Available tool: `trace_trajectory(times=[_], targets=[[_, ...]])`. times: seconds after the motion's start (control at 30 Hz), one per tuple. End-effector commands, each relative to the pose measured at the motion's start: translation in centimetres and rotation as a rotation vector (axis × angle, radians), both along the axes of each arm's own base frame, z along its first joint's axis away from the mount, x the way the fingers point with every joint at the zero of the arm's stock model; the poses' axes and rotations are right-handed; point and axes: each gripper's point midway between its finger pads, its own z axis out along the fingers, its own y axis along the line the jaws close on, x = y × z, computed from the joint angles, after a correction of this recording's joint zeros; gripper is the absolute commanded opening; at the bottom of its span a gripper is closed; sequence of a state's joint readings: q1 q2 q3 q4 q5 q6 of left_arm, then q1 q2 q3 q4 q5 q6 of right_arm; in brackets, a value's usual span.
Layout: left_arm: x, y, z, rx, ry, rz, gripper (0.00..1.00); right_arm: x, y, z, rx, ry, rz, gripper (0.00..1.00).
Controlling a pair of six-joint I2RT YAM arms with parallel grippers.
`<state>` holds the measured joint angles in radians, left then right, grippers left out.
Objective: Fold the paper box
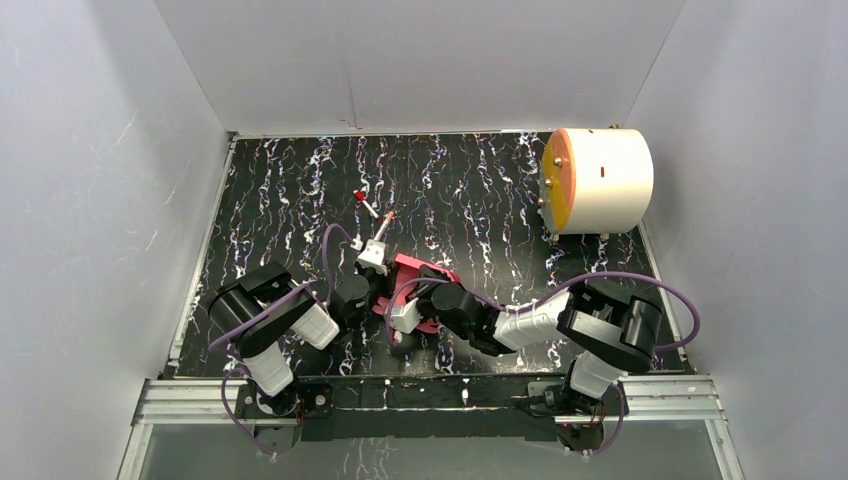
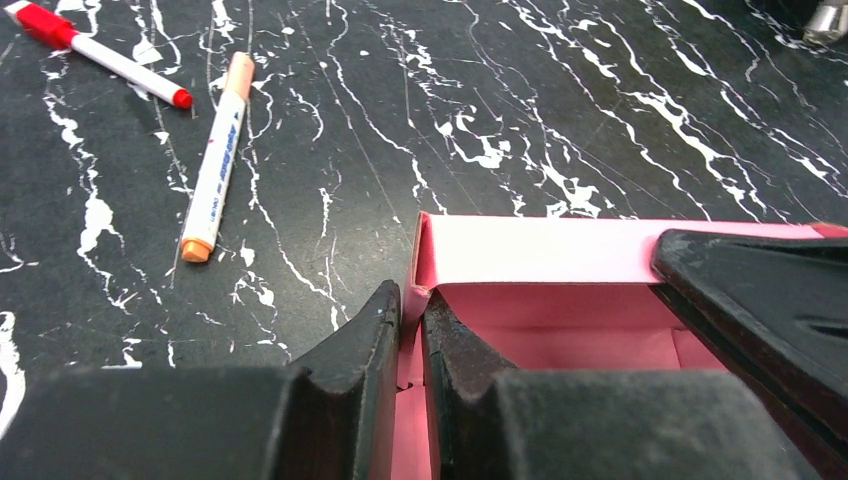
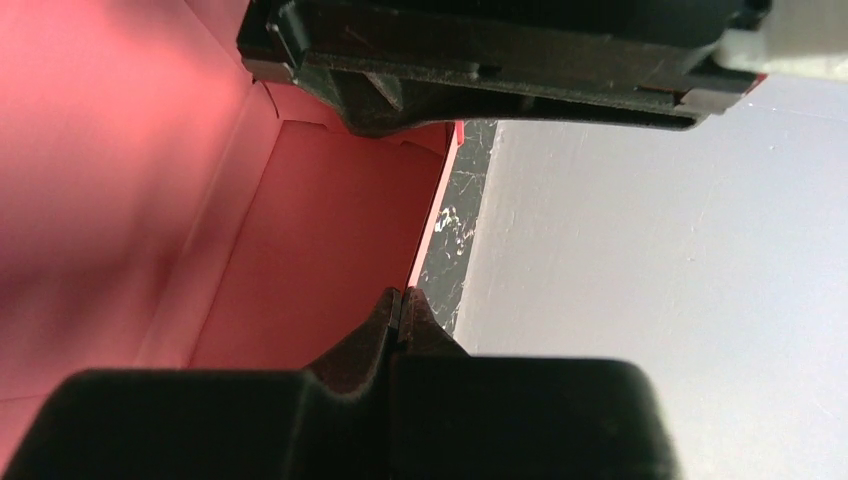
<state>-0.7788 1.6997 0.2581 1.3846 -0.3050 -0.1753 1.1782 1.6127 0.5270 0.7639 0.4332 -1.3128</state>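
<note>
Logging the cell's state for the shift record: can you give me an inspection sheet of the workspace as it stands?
Surface: black, white-veined table.
Job's things: paper box, pink-red, walls raised, top open, held between both claws.
Clutter: red-capped pen and orange-tipped marker lying beyond the box; white cylinder in the far right corner.
Grippers: left claw shut on a box wall; right claw shut on another wall's edge.
Cables: purple cables looping along both arms.
Surroundings: white walls on three sides.
</note>
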Motion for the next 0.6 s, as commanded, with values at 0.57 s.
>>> trace_trajectory(times=[0.57], targets=[[1.7, 4.3, 0.3, 0.078, -0.082, 0.346, 0.0, -0.9, 0.9, -0.1, 0.066, 0.076, 0.012, 0.07]])
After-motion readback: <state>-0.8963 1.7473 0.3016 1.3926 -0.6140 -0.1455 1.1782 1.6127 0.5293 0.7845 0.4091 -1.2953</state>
